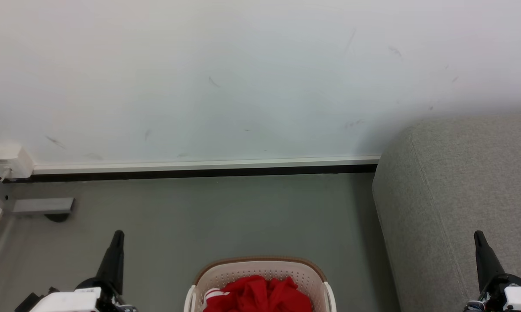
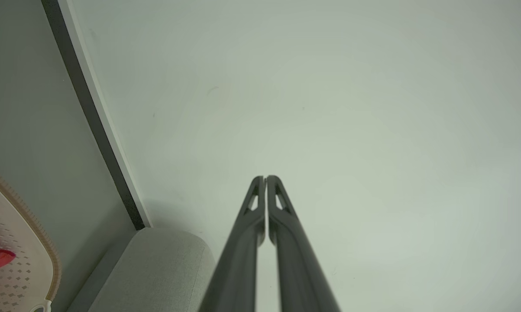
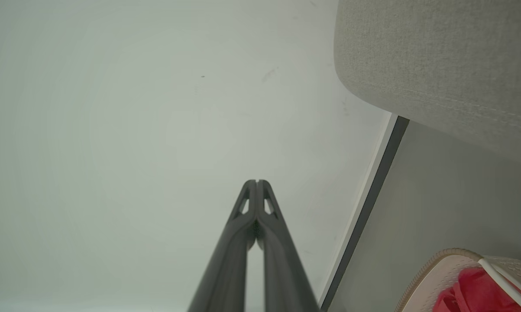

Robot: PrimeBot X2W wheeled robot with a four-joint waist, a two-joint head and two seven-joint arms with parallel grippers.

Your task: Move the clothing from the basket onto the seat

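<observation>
Red clothing [image 1: 258, 294] with a white stripe trim lies bunched in the cream basket [image 1: 260, 265] at the bottom centre of the head view, on the grey floor. The grey seat [image 1: 455, 195] rises to the right of the basket. My left gripper [image 1: 118, 235] stands shut at the lower left, well left of the basket, holding nothing. At the lower right my right gripper [image 1: 477, 235] is shut and empty in front of the seat. In the left wrist view the left gripper [image 2: 265, 177] points at the wall, with the basket [image 2: 22, 260] at the left edge. The right gripper [image 3: 257, 182] points at the wall too.
A white wall with a pale skirting board [image 1: 199, 165] runs behind the basket. A white socket box [image 1: 9, 161] and a grey block [image 1: 43, 206] sit at the far left. Bare grey floor [image 1: 225, 212] lies between basket and wall.
</observation>
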